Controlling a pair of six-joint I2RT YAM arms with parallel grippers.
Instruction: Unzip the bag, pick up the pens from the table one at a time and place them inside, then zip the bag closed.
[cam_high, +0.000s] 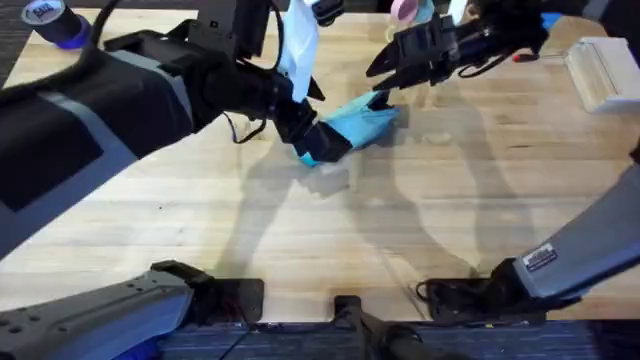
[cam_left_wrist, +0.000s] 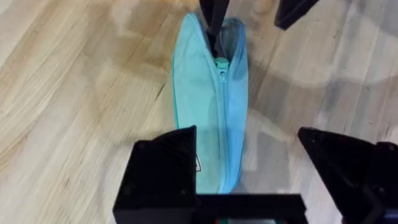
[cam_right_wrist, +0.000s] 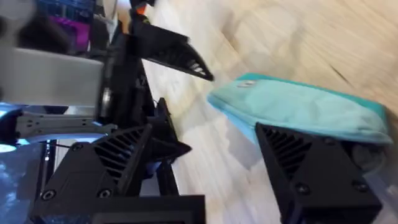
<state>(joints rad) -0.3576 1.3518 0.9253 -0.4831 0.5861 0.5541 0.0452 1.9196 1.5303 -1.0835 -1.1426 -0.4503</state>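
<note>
Closest under the overhead camera, the left arm is seen large and dark, its gripper (cam_high: 322, 140) set at one end of the bag (cam_high: 362, 125). One bag is counted: a soft turquoise pouch lying on the table (cam_high: 300, 240), its zipper closed along most of its length, the teal pull (cam_left_wrist: 221, 63) near the far end, where the mouth gapes. Left jaws are spread, straddling the bag. The right gripper (cam_high: 385, 68) is held at the open end, jaws parted.
</note>
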